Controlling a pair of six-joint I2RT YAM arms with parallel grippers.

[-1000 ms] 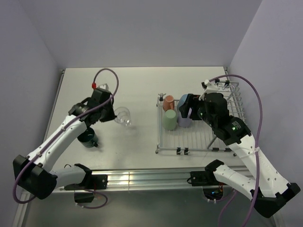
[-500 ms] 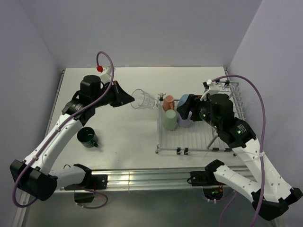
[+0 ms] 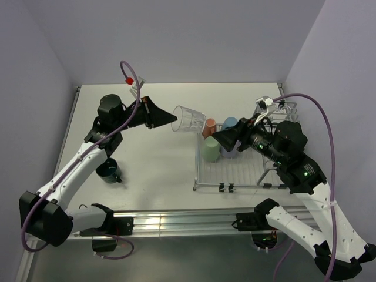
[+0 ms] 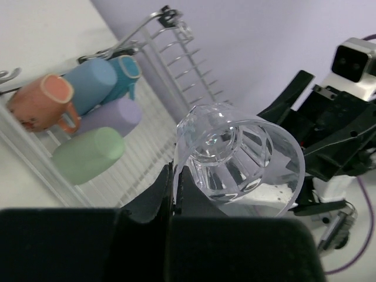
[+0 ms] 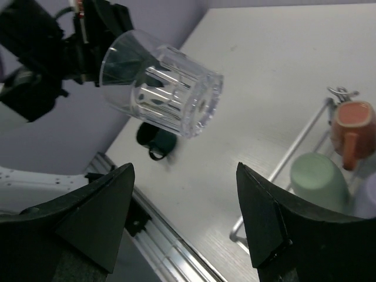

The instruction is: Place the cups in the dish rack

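My left gripper (image 3: pixel 170 117) is shut on the rim of a clear glass tumbler (image 3: pixel 189 119), which hangs on its side in the air just left of the dish rack (image 3: pixel 247 176). In the left wrist view the fingers (image 4: pixel 174 170) pinch the tumbler's wall (image 4: pixel 241 158). An orange cup (image 3: pixel 209 127), a pale green cup (image 3: pixel 211 149), a light blue cup (image 3: pixel 230 124) and a lavender cup (image 3: pixel 229 151) stand in the rack's left end. A dark green mug (image 3: pixel 108 171) sits on the table at the left. My right gripper (image 3: pixel 218 137) hovers open over the rack, facing the tumbler (image 5: pixel 161 82).
The rack's raised wire side section (image 3: pixel 292 126) stands at the far right by the wall. The table's near edge carries an aluminium rail (image 3: pixel 176 223). The dark green mug (image 5: pixel 155 140) lies below the tumbler in the right wrist view.
The left arm has lifted the tumbler off the table and carried it right, up to the rack's edge. The right gripper has risen from the cups and turned towards the tumbler.
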